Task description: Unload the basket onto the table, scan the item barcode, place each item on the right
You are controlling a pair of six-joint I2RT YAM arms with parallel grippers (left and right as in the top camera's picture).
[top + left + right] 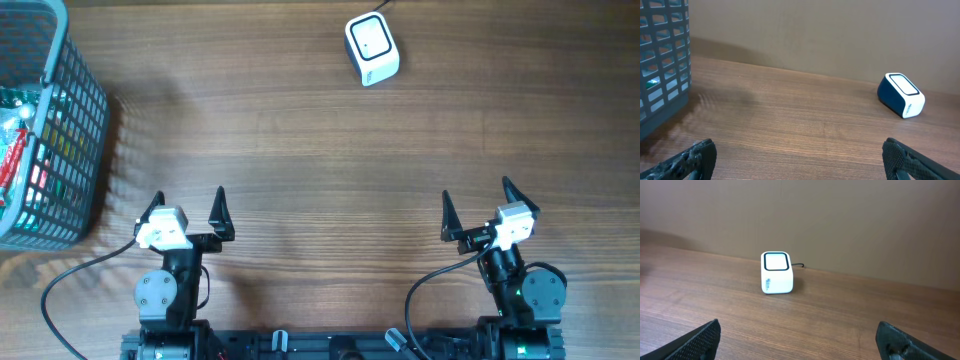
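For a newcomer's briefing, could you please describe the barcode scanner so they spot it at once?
On the brown wooden table, look near the top edge of the overhead view, right of centre. There sits a small white boxy scanner with a dark-rimmed window on top. Unlike the grey mesh basket at the left, it is solid and low.

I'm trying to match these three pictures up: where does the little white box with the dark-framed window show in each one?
Overhead: the scanner sits near the top edge, right of centre.
Left wrist: the scanner is at the right side, about mid-height.
Right wrist: the scanner is left of centre, about mid-height.
Shared landmark: the wooden table it stands on shows in all three.
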